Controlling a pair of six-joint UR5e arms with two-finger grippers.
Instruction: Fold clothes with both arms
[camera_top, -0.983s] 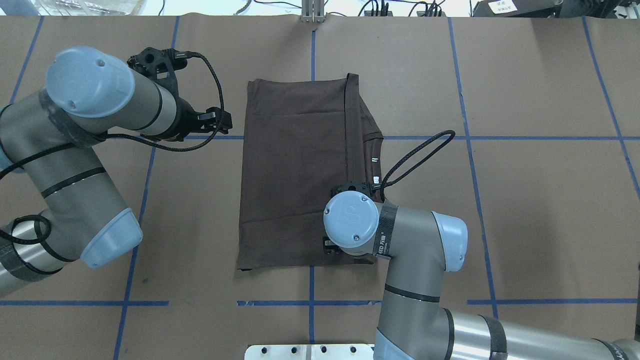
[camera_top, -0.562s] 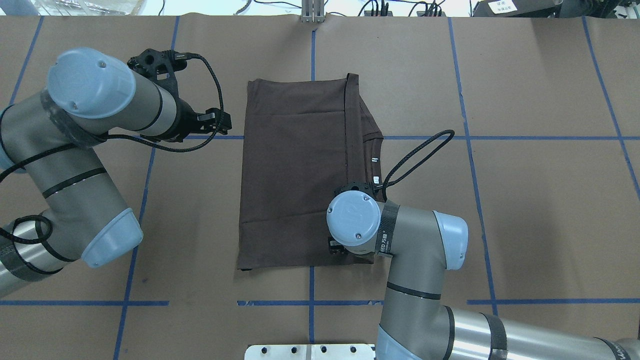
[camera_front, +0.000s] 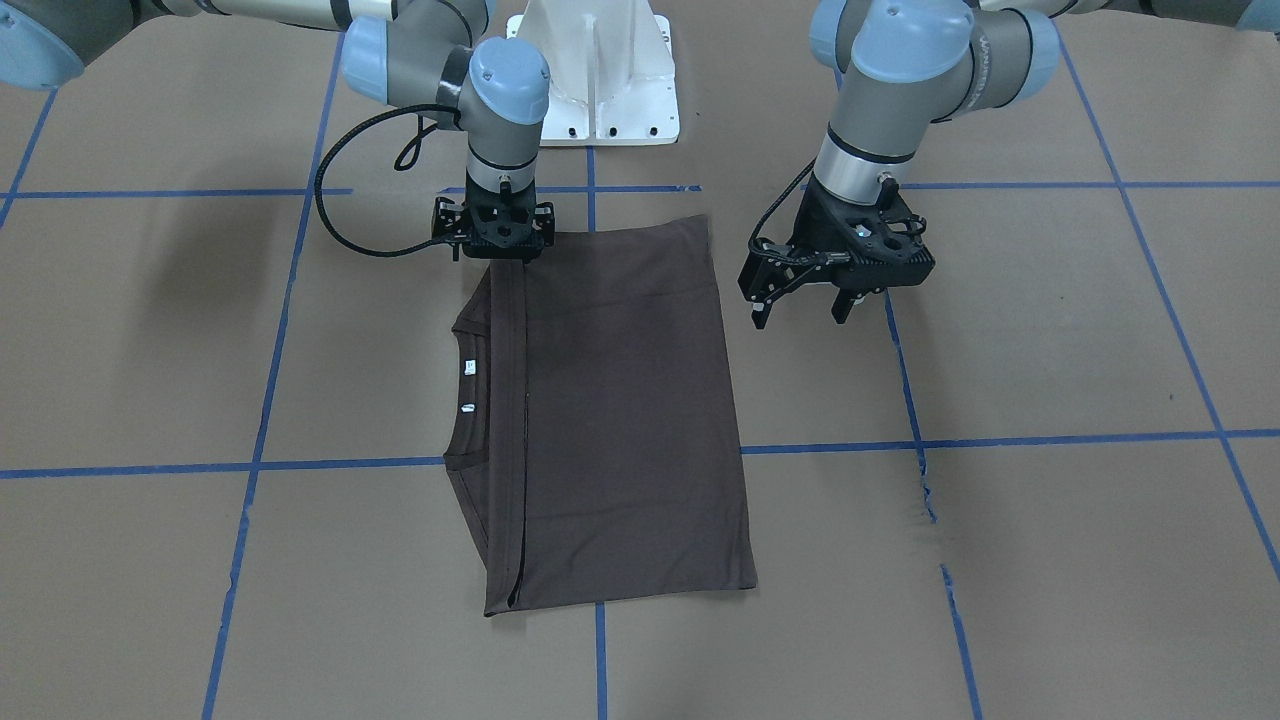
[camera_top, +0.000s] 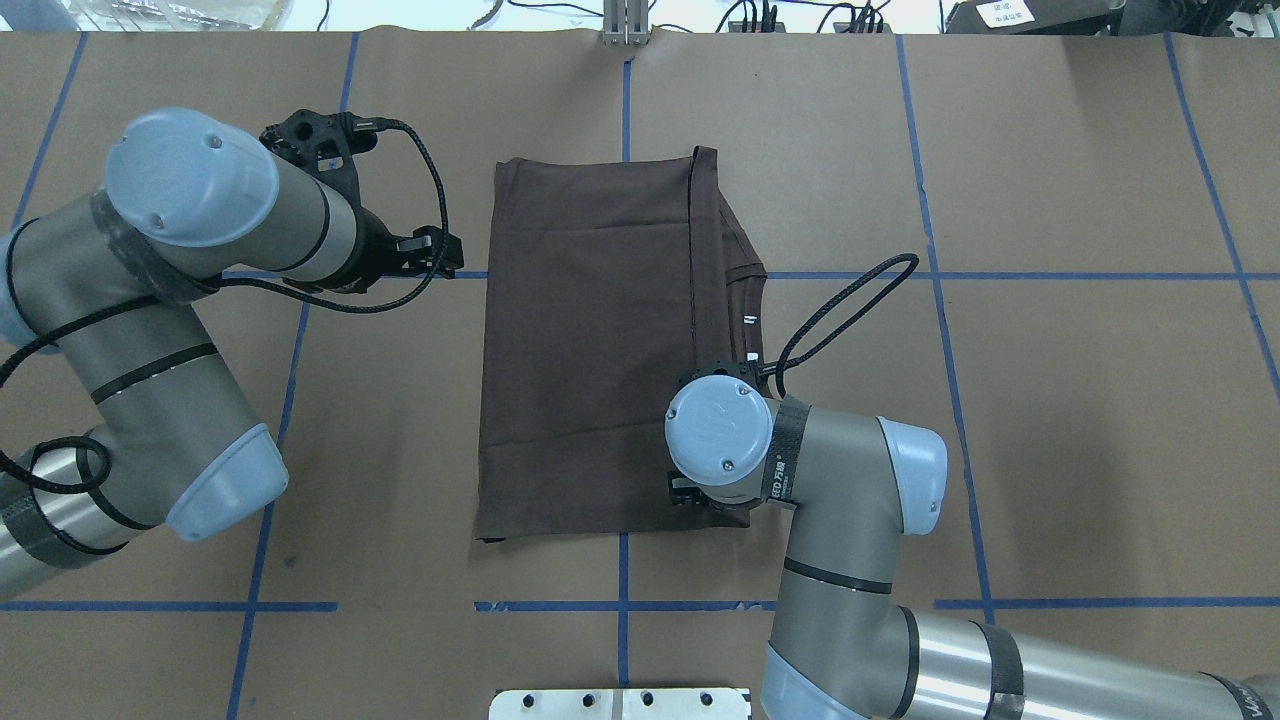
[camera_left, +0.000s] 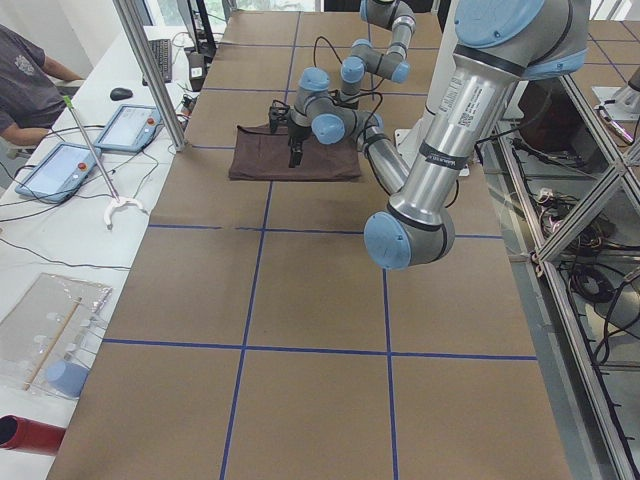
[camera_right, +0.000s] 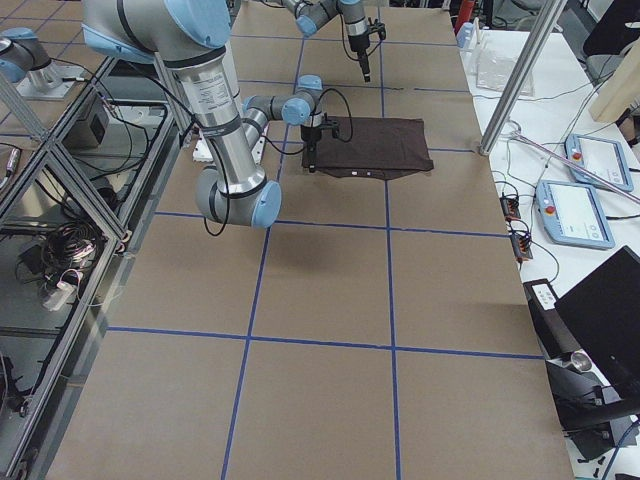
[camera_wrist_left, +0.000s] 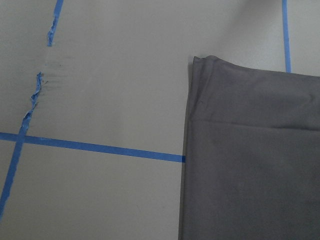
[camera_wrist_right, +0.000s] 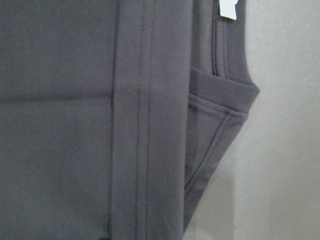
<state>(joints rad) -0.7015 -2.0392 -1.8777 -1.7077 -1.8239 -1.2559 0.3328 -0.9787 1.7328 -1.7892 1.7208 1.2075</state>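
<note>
Exterior front-facing view: the folded T-shirt (camera_front: 620, 400) is being shown lying flat at the middle of the desk (camera_front: 1050, 330), its collar (camera_front: 462, 430) turned to the robot's right. The right end effector (camera_front: 497, 245) is being held at the shirt's corner nearest the base; its fingers are apart. The left end effector (camera_front: 800, 305) is being held over bare desk just beside the shirt, fingers spread apart.

Overhead exterior view: the left end effector (camera_top: 443, 255) is again being seen spread; the right one is being hidden under its own wrist.

Left wrist-mounted view: a shirt corner (camera_wrist_left: 250, 150) and blue tape (camera_wrist_left: 100, 148) are being framed.
</note>
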